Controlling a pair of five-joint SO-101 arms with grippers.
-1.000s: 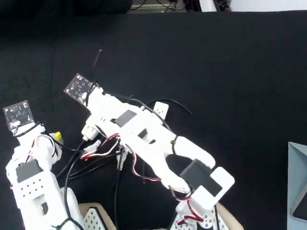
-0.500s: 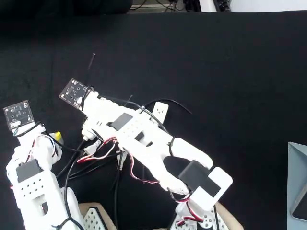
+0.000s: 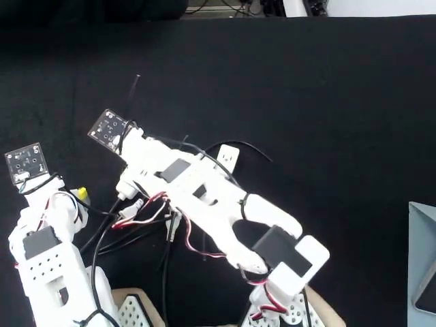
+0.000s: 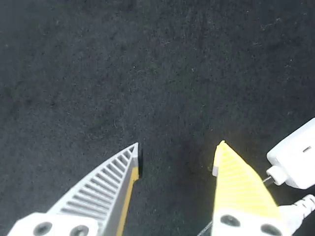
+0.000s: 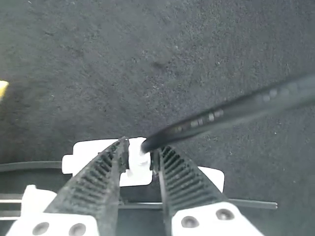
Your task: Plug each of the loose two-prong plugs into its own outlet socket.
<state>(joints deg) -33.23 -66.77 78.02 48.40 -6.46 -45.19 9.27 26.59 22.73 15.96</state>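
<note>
Black cloth-covered table [image 3: 327, 136] spans nearly the whole high view, its surface matte and uniform. A grey box-like object [image 3: 424, 259] sits at the table's right edge toward the near corner, cut off by the frame; can't tell what it is. Beyond the far edge, dark cables [image 3: 238, 7] lie approx. mid-way along, w/ a pale surface [image 3: 381, 7] past the far right corner. A tan board [image 3: 146, 298] lies at the near edge, visible either side of centre. Up close, the cloth is flecked w/ pale lint.
</note>
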